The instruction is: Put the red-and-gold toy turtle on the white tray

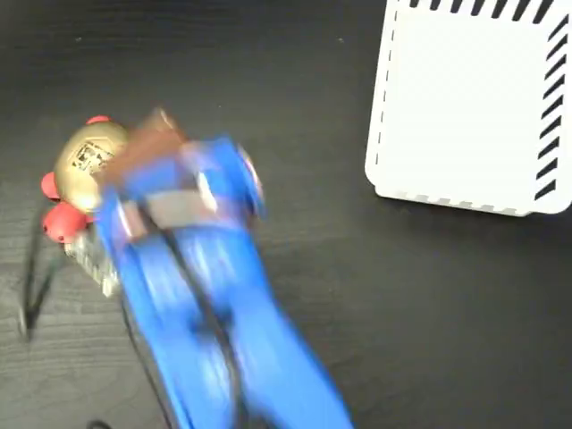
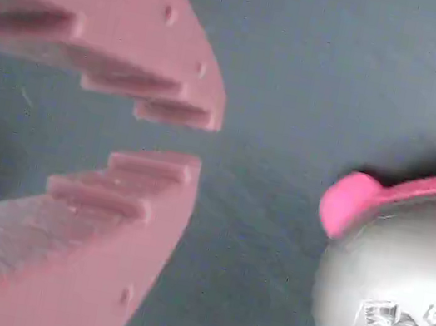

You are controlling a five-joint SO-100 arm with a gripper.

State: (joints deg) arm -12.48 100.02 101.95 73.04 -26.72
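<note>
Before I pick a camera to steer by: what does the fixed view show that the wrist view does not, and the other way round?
Only the fixed view shows the white tray, far off at upper right, the blurred blue arm, and the partly covered red-and-gold toy turtle's place at the left. Only the wrist view shows the gripper close up: toothed red fingers slightly parted, nothing between them, with the turtle off to their right. Both show the turtle's gold shell with its printed mark, lying on the dark table.

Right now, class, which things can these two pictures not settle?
- Fixed view: blue arm is motion-blurred and covers part of the red-and-gold toy turtle; gripper unreadable.
- Fixed view: white tray cut by top and right edges.
- Wrist view: turtle cut by right and bottom edges, head unseen.
</note>
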